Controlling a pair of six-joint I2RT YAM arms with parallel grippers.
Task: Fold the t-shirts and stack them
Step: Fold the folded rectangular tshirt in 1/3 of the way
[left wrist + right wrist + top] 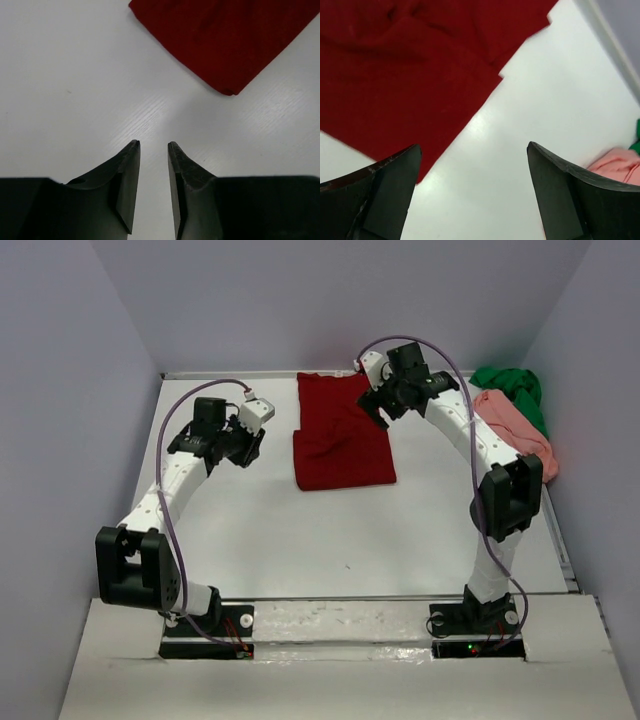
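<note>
The dark red t-shirt (340,435) lies folded into a tall rectangle at the back middle of the table, its surface a little rumpled. My left gripper (252,447) hovers left of it, slightly open and empty; in the left wrist view the gripper (153,145) points at bare table, with a corner of the red t-shirt (225,40) ahead. My right gripper (378,412) is wide open over the shirt's right edge, holding nothing (474,147), with the red cloth (410,65) below and to the left. The salmon pink t-shirt (515,425) and the green t-shirt (515,390) lie crumpled at the back right.
Grey walls enclose the white table (330,540) on the left, back and right. The pink t-shirt (615,165) and a sliver of the green one (636,137) show at the right edge of the right wrist view. The right arm (490,455) arches beside the pile.
</note>
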